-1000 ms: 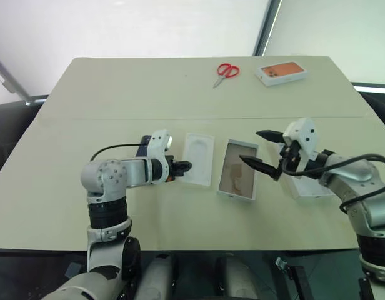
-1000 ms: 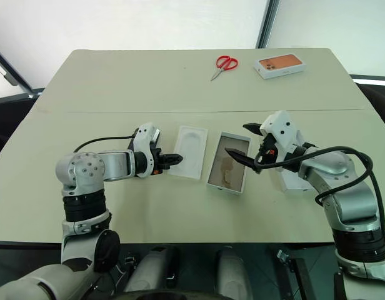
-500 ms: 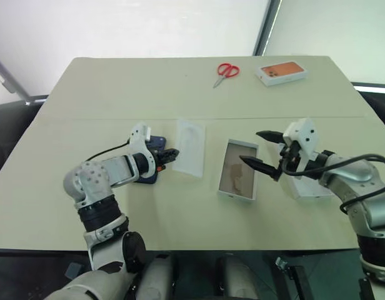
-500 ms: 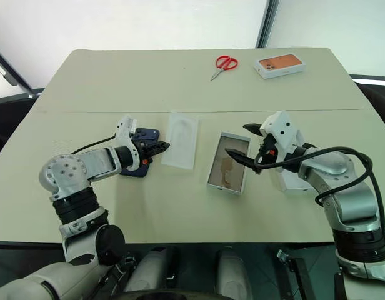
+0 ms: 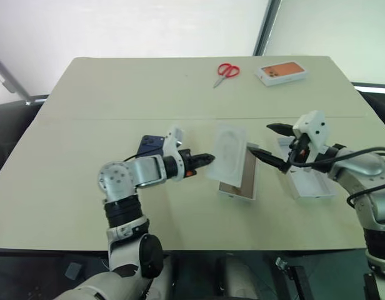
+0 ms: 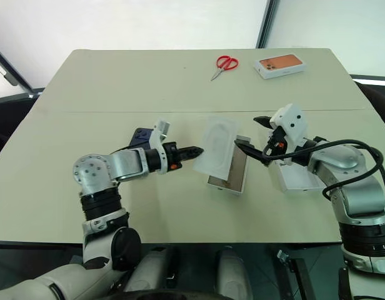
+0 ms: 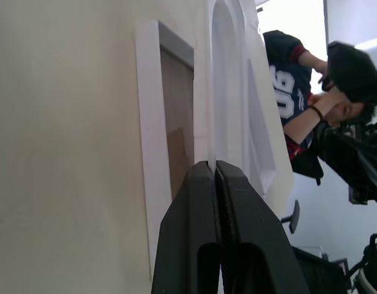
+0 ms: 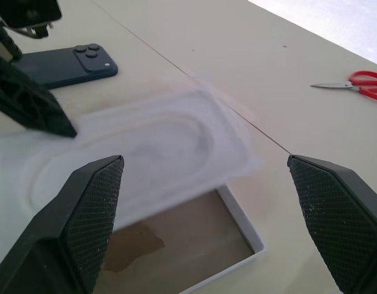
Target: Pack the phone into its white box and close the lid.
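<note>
Left hand (image 5: 208, 159) is pinched on the edge of the thin white moulded insert (image 5: 227, 152), oval recess visible, holding it tilted above the white box (image 5: 237, 185), whose long axis runs away from the robot. Right hand (image 5: 268, 149) hovers wide apart just past the box's far-right side, holding nothing. Phone (image 5: 150, 145), slim glossy navy slab, lies flat on the tabletop (image 5: 86, 112) behind the left wrist, so left arm is nearer; lid (image 5: 311, 185) sits under the right forearm.

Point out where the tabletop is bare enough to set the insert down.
Bare: the near left of the table, beside the phone, and the far middle short of the scissors. Crowded: the centre, where the left gripper holds the insert over the white box, with the lid beside it.
</note>
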`<control>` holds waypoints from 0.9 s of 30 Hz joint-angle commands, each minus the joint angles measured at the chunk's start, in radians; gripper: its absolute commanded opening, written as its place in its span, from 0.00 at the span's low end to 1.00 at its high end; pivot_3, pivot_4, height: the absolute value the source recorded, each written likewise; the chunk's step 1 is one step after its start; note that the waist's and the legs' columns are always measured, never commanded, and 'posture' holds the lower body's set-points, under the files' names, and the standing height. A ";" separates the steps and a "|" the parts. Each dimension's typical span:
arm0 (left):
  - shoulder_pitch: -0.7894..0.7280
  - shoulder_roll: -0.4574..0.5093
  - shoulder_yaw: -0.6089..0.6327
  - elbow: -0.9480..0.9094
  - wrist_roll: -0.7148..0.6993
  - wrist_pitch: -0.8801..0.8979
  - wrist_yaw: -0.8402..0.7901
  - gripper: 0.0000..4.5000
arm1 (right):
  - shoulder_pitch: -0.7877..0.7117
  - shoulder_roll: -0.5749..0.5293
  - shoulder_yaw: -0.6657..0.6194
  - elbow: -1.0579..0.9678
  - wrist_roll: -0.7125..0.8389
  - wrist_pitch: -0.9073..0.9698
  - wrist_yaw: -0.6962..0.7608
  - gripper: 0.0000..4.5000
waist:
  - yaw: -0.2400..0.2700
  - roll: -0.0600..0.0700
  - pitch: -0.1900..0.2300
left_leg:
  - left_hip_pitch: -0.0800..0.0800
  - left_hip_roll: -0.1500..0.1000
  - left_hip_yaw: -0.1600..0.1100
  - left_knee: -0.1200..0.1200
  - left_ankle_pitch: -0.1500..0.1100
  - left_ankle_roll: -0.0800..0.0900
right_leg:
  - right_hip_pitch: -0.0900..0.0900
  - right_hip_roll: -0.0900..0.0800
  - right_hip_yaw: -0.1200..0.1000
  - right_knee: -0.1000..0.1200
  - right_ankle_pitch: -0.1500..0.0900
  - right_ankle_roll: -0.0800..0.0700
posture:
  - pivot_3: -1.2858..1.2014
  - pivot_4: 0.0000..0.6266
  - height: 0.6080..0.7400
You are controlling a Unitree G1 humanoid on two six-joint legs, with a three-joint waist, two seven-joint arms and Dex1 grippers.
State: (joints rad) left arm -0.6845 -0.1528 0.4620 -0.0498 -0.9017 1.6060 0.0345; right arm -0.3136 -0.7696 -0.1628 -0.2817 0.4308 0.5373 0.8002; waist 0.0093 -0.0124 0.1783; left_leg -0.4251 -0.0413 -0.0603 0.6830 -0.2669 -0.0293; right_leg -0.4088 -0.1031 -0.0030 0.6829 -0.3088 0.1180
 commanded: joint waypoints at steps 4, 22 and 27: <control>-0.049 -0.024 -0.042 0.035 0.032 0.008 0.009 0.01 | 0.009 -0.005 -0.026 -0.033 0.000 -0.015 -0.014 1.00 | 0.002 0.000 0.000 | 0.000 0.000 0.000 0.000 0.000 0.000 | 0.000 0.000 0.000 0.000 0.000 0.000 | 0.52 0.24 0.68; 0.038 0.238 -0.103 -0.155 0.015 -0.110 -0.158 0.99 | -0.006 -0.057 0.091 -0.036 -0.093 0.001 -0.001 1.00 | -0.014 0.000 0.000 | 0.000 0.001 0.000 -0.001 0.000 -0.001 | -0.001 0.001 0.000 0.000 0.000 0.000 | 0.52 0.24 0.68; 0.167 0.448 -0.283 -0.274 0.157 -0.405 -0.335 1.00 | -0.043 -0.061 0.152 -0.026 -0.122 0.065 -0.002 0.60 | -0.015 0.001 0.000 | 0.000 0.000 0.000 -0.002 0.001 -0.002 | 0.000 0.000 0.000 0.000 0.000 0.000 | 0.52 0.24 0.68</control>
State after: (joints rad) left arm -0.5288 0.2686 0.2179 -0.2734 -0.7831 1.2973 -0.2319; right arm -0.3311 -0.8167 -0.0139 -0.2829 0.3217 0.5845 0.8024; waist -0.0053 -0.0117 0.1779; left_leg -0.4249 -0.0412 -0.0606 0.6817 -0.2660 -0.0310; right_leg -0.4090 -0.1034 -0.0027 0.6826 -0.3088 0.1179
